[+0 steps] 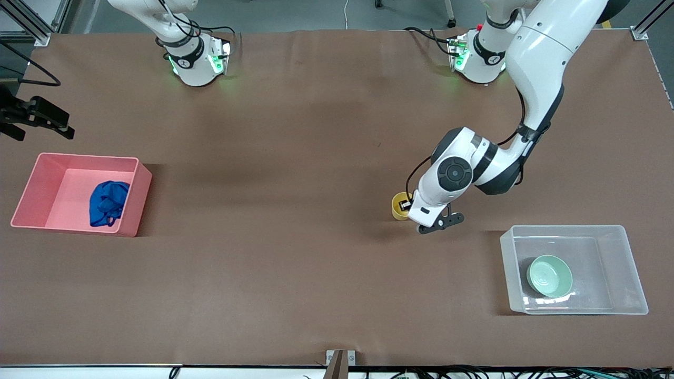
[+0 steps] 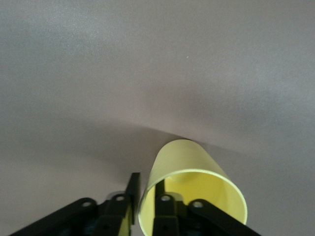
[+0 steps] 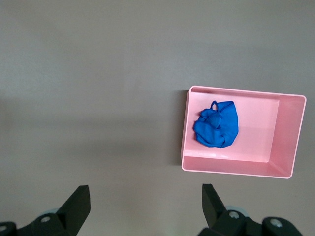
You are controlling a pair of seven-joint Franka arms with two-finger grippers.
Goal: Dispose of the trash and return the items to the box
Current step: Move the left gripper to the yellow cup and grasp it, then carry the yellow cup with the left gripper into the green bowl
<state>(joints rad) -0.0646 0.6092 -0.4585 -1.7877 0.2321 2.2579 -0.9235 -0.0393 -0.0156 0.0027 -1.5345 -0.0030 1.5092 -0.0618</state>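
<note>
The yellow cup stands upright on the brown table mid-way along it. My left gripper is down at the cup, one finger inside and one outside, closing on its wall. The mint-green bowl lies in the clear box toward the left arm's end, nearer the front camera than the cup. The blue wad of trash lies in the pink bin; both also show in the right wrist view, the wad inside the bin. My right gripper is open and empty, up over the table beside the pink bin.
The right gripper's black fingers show at the picture's edge, over the table farther from the front camera than the pink bin. The brown table is bare between the bin and the cup.
</note>
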